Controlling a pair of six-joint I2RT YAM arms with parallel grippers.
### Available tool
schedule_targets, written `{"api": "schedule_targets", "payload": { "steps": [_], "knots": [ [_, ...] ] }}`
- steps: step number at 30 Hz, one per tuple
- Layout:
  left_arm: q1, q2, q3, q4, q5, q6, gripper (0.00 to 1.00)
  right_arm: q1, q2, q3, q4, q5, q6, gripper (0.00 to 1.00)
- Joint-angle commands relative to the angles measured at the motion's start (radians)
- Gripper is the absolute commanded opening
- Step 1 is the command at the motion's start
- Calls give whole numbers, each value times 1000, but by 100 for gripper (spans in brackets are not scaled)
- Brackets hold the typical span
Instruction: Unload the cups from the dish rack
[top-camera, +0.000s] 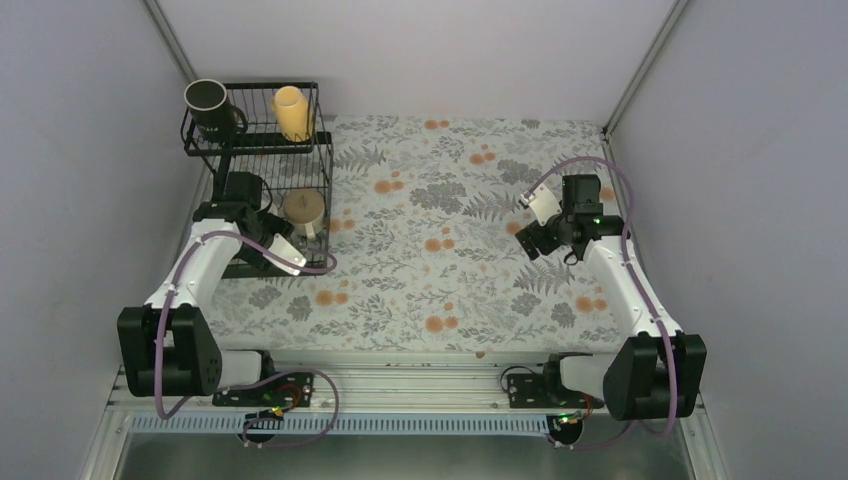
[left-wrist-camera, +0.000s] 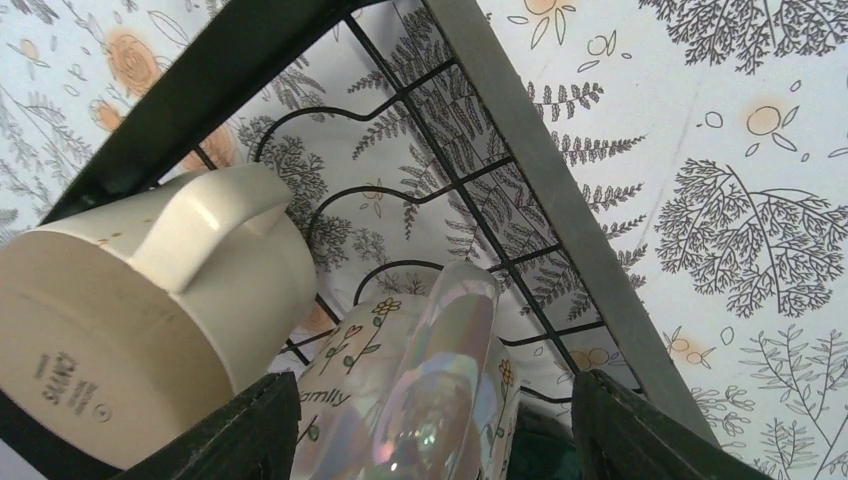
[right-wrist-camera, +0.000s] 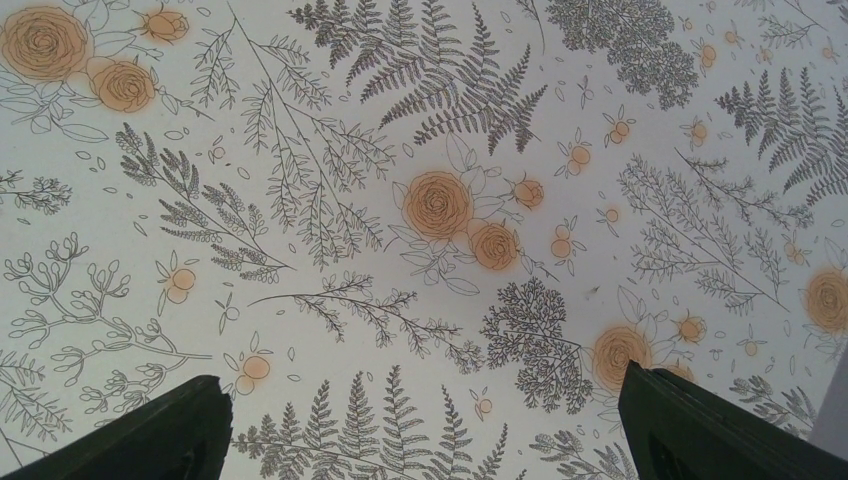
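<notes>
- Two fingers of the left gripper (left-wrist-camera: 437, 382) straddle the floral cup (left-wrist-camera: 350, 400) in the dish rack (left-wrist-camera: 540, 170), lower tier; I cannot tell whether they pinch it yet.
- Close squarely, then draw it out slowly, sparing the upturned cream mug (left-wrist-camera: 130, 320) just beside.
- Right gripper (right-wrist-camera: 422, 378) hangs wide open over the tablecloth (right-wrist-camera: 300, 300).

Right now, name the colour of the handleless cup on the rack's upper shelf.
Pale yellow; the top view shows the cup best.
</notes>
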Motion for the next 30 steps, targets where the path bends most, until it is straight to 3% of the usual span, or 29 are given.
{"api": "schedule_targets", "payload": {
  "steps": [1, 6, 14, 16, 30],
  "knots": [
    [1, 6, -42, 91, -13, 235, 66, 6, 11, 15, 20, -3, 4, 100],
    [-3, 15, -76, 145, -23, 244, 53, 6, 23, 32, 5, -2, 6, 100],
    [-52, 53, -33, 62, -118, 160, 9, 5, 10, 47, -17, -3, 11, 100],
    [-63, 71, 5, 8, -131, 116, 3, 6, 4, 47, -18, -1, 12, 100],
    [-85, -41, 114, 12, -99, 132, 2, 5, -38, 56, -26, -4, 28, 100]
  ]
}}
